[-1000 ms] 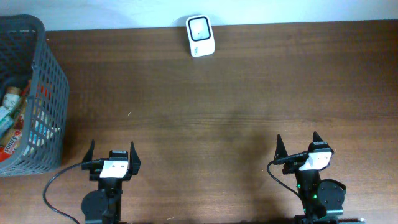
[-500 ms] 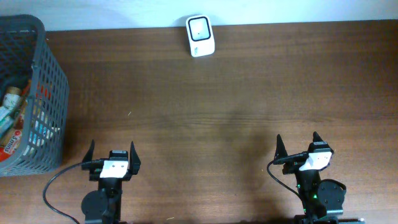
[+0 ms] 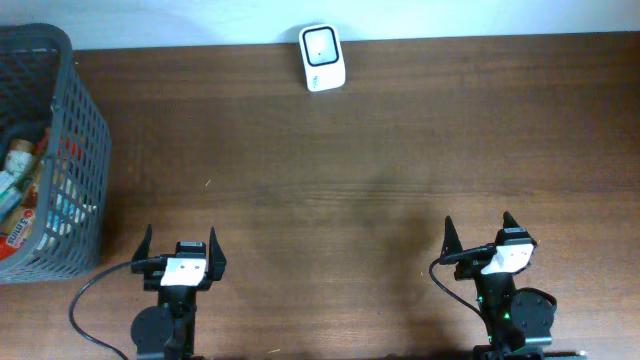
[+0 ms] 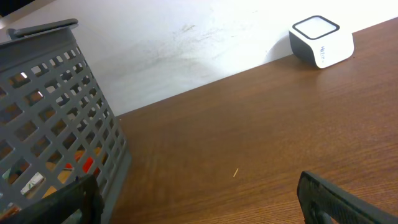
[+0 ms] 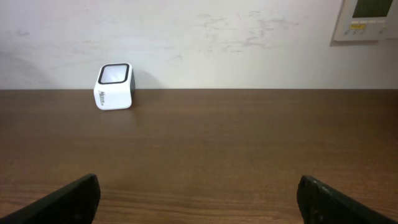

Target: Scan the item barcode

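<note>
Overhead, we are seeing the left gripper (image 3: 180, 240) and right gripper (image 3: 478, 226) both gaping wide and empty, sitting across the table (image 3: 380, 150) from the scanner (image 3: 322, 58). The items (image 3: 18, 185) are lying in the basket (image 3: 95, 130), well left of the scanner. The left wrist view is showing that basket's mesh wall. The right wrist view is missing it, catching instead a panel (image 5: 371, 17) on the wall, right of the scanner.
</note>
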Robot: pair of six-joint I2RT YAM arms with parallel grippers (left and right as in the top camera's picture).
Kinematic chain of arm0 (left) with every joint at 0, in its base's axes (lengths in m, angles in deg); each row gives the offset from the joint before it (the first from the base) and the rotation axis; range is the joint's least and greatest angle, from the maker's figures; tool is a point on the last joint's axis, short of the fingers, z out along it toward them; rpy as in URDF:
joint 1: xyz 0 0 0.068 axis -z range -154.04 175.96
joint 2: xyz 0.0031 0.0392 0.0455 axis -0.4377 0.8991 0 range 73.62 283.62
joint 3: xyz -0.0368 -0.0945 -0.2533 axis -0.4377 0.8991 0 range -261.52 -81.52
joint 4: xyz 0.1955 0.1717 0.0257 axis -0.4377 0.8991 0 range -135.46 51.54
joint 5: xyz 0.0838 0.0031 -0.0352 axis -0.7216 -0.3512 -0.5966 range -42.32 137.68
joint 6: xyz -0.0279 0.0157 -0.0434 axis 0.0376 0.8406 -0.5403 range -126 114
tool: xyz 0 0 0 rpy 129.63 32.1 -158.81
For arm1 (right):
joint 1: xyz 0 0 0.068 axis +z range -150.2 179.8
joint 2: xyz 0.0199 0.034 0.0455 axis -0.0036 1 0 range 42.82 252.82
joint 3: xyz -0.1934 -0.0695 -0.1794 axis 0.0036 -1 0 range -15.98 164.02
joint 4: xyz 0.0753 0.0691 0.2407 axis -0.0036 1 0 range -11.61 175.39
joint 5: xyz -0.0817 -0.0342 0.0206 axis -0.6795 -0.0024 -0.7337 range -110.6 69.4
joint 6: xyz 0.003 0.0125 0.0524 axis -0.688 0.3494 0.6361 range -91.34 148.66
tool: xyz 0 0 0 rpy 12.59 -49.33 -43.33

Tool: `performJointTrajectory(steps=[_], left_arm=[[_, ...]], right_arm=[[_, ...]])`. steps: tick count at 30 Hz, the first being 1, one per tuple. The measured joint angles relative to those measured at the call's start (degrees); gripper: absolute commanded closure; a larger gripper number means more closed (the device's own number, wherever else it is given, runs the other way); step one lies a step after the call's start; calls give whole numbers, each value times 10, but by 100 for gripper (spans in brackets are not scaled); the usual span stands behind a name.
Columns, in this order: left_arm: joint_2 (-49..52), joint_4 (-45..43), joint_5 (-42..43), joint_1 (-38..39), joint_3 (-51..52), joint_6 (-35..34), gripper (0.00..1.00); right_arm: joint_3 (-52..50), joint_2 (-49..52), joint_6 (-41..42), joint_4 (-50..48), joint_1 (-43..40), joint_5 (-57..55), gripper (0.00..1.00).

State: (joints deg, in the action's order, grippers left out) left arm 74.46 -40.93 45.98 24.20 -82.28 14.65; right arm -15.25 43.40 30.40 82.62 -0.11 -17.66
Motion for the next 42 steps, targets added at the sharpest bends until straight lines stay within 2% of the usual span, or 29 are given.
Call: performJointTrajectory(steps=[10,17,20,22,25,27,28,30,31,34,35,36,38,41,42], left_arm=[[0,0,-3,0,0,0,1],[0,-7,-47,0,0,0,1],[0,-56,39,-1,2,-6,1],[1,-62,80,0,-7,-43,1],[73,23,107,0,-141,-66,1],[183,71,118,0,-300,-71,1],[248,151,125,0,-379,-72,1],[387,247,132,-1,-539,-74,1],[463,317,134,-1,-639,-74,1],[685,603,137,-1,-959,-74,1],[791,664,136,-1,-1100,-74,1],[836,689,132,-1,-1139,-74,1],[907,664,127,-1,-1163,-73,1],[943,577,101,-14,-1163,-88,0],[943,541,65,-39,-1175,-106,0]], right_arm=[[0,0,0,0,0,0,1],[0,0,0,0,0,0,1],[0,0,0,0,0,0,1],[0,0,0,0,0,0,1],[0,0,0,0,0,0,1],[0,0,0,0,0,0,1],[0,0,0,0,0,0,1],[0,1,0,-1,0,0,1],[0,0,0,0,0,0,1],[0,1,0,0,0,0,1],[0,0,0,0,0,0,1],[0,0,0,0,0,0,1],[0,0,0,0,0,0,1],[0,0,0,0,0,0,1],[0,0,0,0,0,0,1]])
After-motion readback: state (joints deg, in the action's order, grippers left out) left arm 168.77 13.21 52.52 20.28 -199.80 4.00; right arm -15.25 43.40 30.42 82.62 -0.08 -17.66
